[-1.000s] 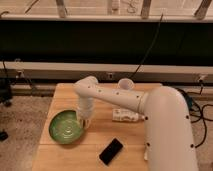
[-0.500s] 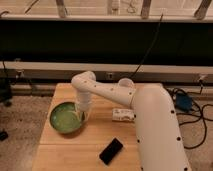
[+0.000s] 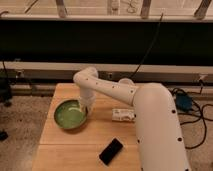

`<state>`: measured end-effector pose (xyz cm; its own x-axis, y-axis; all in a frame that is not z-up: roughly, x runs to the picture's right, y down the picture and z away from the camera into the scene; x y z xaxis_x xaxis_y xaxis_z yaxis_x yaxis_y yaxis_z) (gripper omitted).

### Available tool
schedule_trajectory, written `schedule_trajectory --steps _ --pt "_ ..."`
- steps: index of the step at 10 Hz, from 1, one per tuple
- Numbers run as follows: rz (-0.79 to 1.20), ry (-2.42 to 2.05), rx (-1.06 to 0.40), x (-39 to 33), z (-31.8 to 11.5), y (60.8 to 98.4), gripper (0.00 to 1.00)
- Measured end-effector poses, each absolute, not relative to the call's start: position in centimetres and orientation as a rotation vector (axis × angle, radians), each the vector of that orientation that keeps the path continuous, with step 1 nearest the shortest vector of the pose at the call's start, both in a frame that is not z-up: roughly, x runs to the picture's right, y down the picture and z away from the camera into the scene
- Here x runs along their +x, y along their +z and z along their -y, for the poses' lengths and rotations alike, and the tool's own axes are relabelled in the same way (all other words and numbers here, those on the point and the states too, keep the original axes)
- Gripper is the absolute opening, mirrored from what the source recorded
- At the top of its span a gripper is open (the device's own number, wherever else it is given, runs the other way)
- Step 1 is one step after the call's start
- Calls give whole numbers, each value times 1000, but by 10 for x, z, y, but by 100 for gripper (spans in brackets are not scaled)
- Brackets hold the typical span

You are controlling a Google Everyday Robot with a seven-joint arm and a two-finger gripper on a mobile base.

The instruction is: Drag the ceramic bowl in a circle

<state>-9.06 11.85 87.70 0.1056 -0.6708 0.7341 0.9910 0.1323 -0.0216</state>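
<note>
The ceramic bowl is a shallow glossy green bowl on the left part of the wooden table. My white arm reaches from the right over the table. My gripper points down at the bowl's right rim and touches it there. The arm's elbow stands just behind the bowl.
A black phone lies at the table's front middle. A small white bottle lies right of the bowl. A pale round cup stands at the back, partly behind the arm. Cables and a blue object are on the floor to the right.
The bowl has moved backward across the table, with the gripper staying at its right rim. The arm has moved back.
</note>
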Motion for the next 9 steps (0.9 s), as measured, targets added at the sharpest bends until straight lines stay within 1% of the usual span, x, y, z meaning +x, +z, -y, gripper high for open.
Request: schedule_trajectory --steps 1,3,4,9 --pt "608 -1312 -601 -85 -111 873 1" --pt "549 -1273 -607 -68 -109 859 1" --pt "520 -1257 -613 -65 -111 844 1" --pt "483 -1218 -672 -58 -141 801 1"
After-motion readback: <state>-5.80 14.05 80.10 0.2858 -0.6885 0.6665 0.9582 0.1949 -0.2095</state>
